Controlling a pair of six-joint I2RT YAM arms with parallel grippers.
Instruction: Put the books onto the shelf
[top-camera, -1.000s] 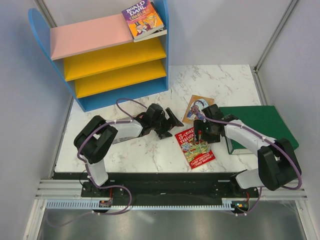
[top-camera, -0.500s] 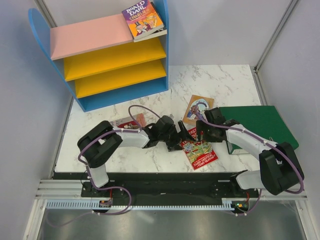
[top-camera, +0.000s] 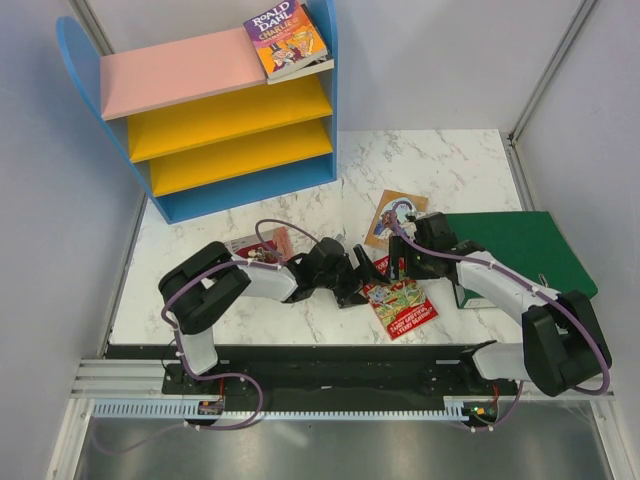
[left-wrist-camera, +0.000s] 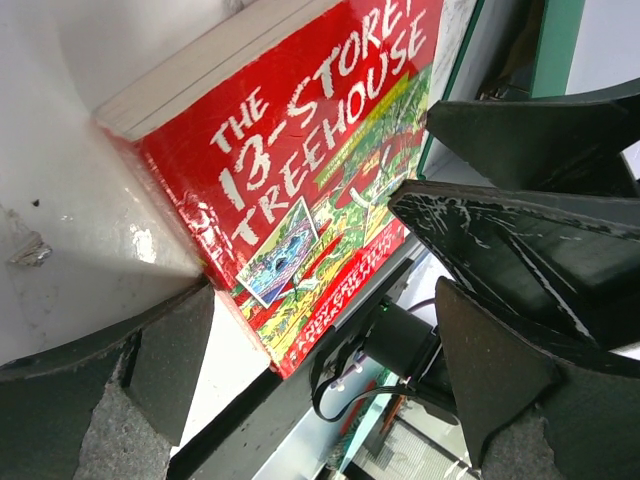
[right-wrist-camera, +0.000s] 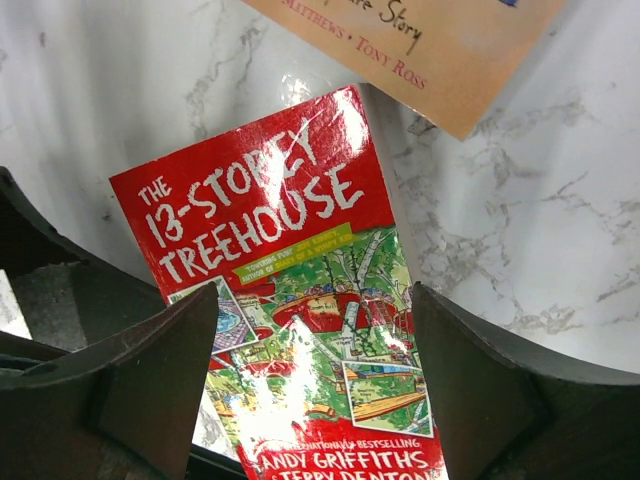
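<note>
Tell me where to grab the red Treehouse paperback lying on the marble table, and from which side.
Pinch the red Treehouse paperback across its thickness at the title-end corner, coming in low from the left arm's side. It lies flat, cover up, on the marble table, so only thin edges offer purchase; the open left gripper frames that corner.

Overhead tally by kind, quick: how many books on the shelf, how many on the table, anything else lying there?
Books on the shelf: 2 (Roald Dahl book and another under it)
Books on the table: 3 (red Treehouse book, tan book, pink-red book)
Green binder: 1
Total: 6
</note>
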